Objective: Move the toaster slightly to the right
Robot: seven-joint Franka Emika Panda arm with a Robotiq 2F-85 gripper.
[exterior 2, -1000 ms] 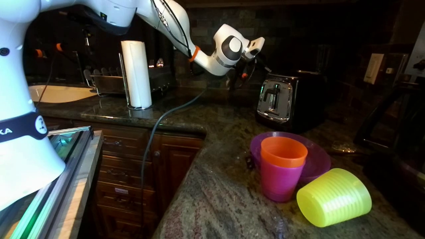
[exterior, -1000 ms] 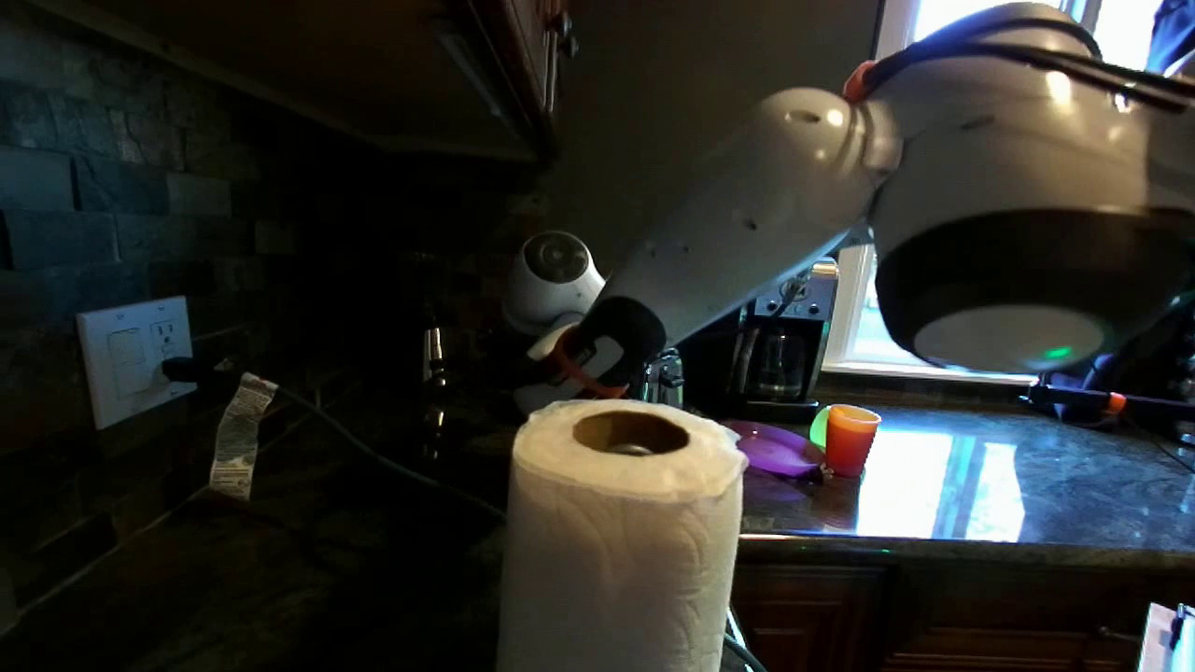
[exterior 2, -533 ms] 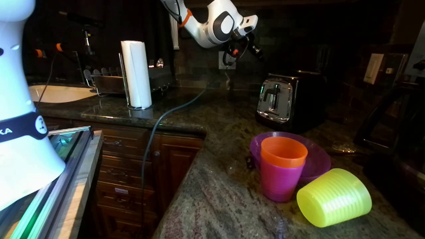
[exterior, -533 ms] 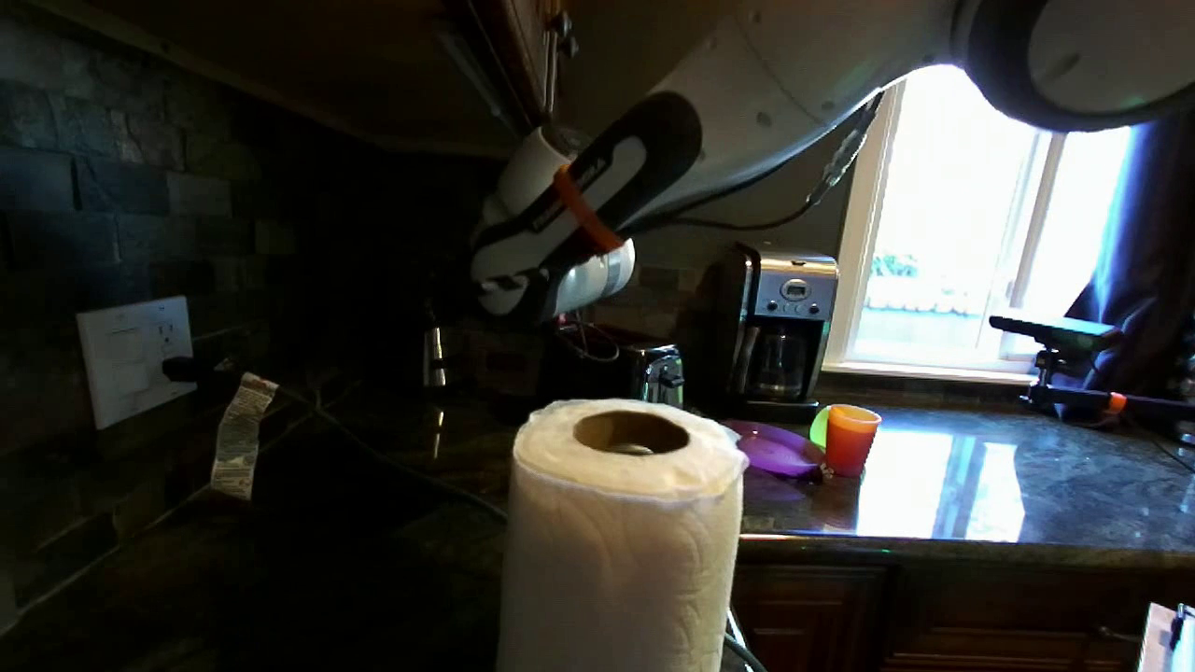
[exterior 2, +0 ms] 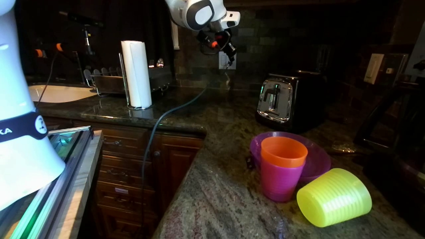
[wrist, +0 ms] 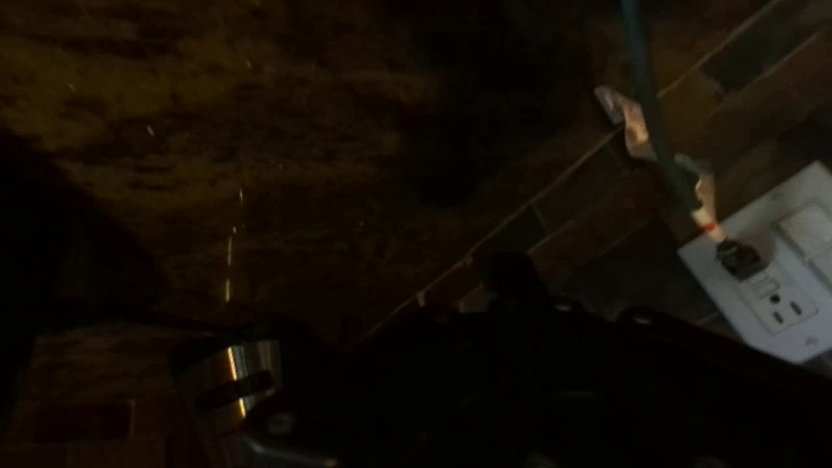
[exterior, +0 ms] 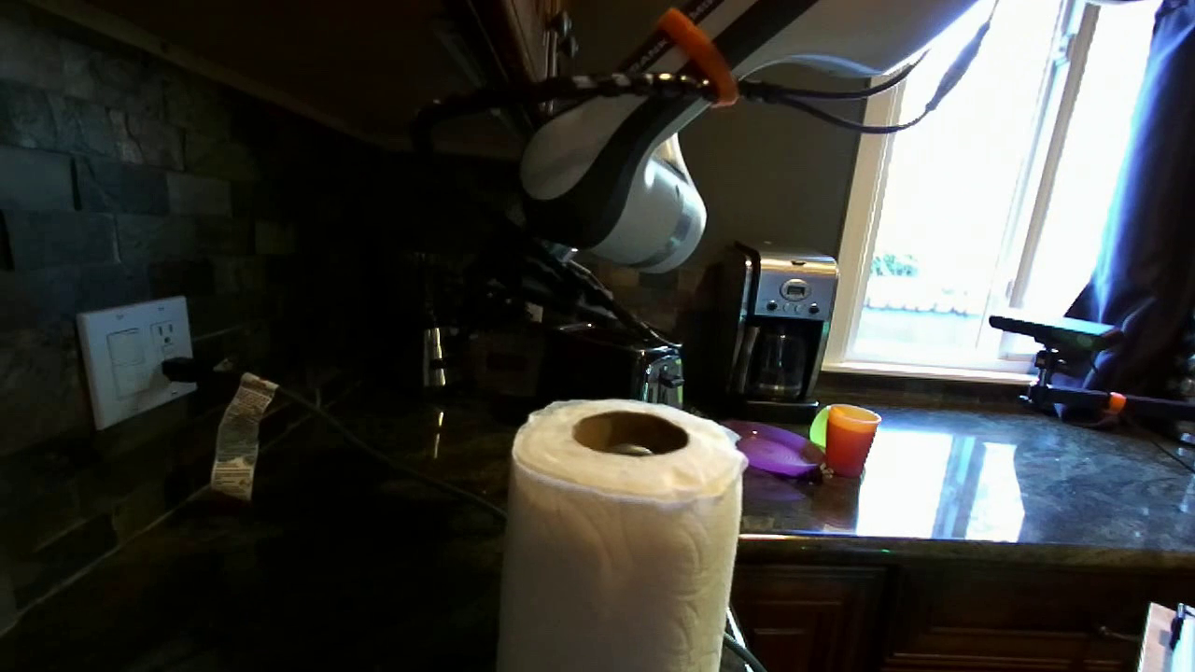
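Toaster (exterior 2: 289, 99) upright on the stone countertop (exterior 2: 225, 186): dark boxy body, shiny metal front with a lever (exterior 2: 273, 93). Seen in both exterior views.

Gripper (exterior 2: 229, 53) hangs left of the toaster and higher than it in an exterior view, angled downward, background showing between the two. Finger spread: closed; dark there, and the wrist view gives only a black outline. White arm (exterior 2: 196, 15) shows above and left of the toaster.

Purple plate (exterior 2: 318, 162) just in front of the toaster. Pink cup (exterior 2: 281, 184) upright, farther in front of the toaster; orange cup (exterior 2: 284, 162) nested in it. Yellow-green cup (exterior 2: 333, 199) on its side, to the toaster's front right.

Paper towel roll (exterior 2: 136, 74) upright on a metal stand (exterior 2: 124, 79), well left of the toaster. In an exterior view the same roll stands in front of the toaster and hides its lower part; coffee maker (exterior: 789, 327) right of the toaster there.

Wall plate (exterior 2: 222, 66) left of the toaster, partly behind the gripper; wrist view, dim, shows plug (wrist: 741, 260) in it, cord (wrist: 640, 65) attached. Curved shiny metal piece (wrist: 257, 361) too; whether part of the toaster, cannot tell.
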